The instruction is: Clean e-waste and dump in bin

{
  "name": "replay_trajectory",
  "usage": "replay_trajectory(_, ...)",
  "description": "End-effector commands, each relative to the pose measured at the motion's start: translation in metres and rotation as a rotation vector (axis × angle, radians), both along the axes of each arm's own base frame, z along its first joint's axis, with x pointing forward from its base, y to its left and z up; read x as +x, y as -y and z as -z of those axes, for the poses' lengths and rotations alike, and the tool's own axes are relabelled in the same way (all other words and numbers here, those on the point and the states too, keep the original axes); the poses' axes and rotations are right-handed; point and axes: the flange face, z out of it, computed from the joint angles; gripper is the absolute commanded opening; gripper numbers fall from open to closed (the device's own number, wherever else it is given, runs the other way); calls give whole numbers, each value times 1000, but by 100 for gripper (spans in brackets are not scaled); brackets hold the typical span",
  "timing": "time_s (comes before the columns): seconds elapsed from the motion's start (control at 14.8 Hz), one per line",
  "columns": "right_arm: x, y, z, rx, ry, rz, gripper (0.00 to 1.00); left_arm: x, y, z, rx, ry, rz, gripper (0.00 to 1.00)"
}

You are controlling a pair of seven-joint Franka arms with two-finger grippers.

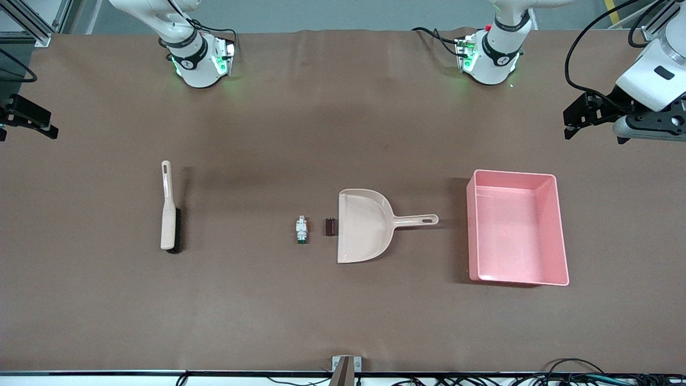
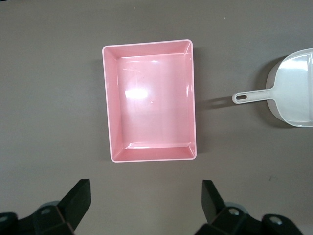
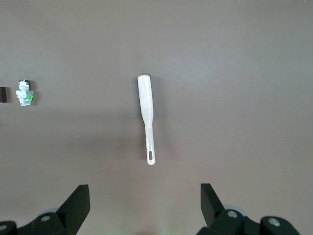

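Front view: left gripper (image 1: 572,119) over the table (image 1: 343,321) edge, right gripper (image 1: 27,120) likewise, both waiting, fingers spread.

- bin (image 1: 516,228): plain pink
- dustpan (image 1: 363,226) and brush (image 1: 169,214): beige, brush bristles black
- e-waste: white component (image 1: 302,229) with green end, dark brown cylinder (image 1: 330,226)
- table (image 1: 268,134): flat brown

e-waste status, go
Left gripper open over the table by the bin; right gripper open above the brush. E-waste untouched beside dustpan. Nothing blocking.
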Motion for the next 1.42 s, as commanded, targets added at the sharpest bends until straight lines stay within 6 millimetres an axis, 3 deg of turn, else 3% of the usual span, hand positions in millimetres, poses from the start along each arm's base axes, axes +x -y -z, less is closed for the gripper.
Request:
replay_trajectory(0.0,-3,3,-1,14,6,-8,100,-5,-3,-6,9,7,-1,100)
replay_trajectory(0.27,-2,3,-1,14,7,-8,100,-3,-14,-7,9,7,-9,100)
replay_trajectory(0.81,-3,5,1,15,1,-7,100,-5,-13,-9,-4,6,-7,100)
replay_trajectory(1.02,-5,22,27,28,-56,27,100,-4,-11,-6,-10,1,-2,100)
replay_trajectory(1.22,-8,25,36,34,-75,33,100,-3,3,0,-6,-9,24,100)
replay_trajectory(1.36,-6,25,35,32,-59,33,100,-2,28,12,-3,-32,68,100)
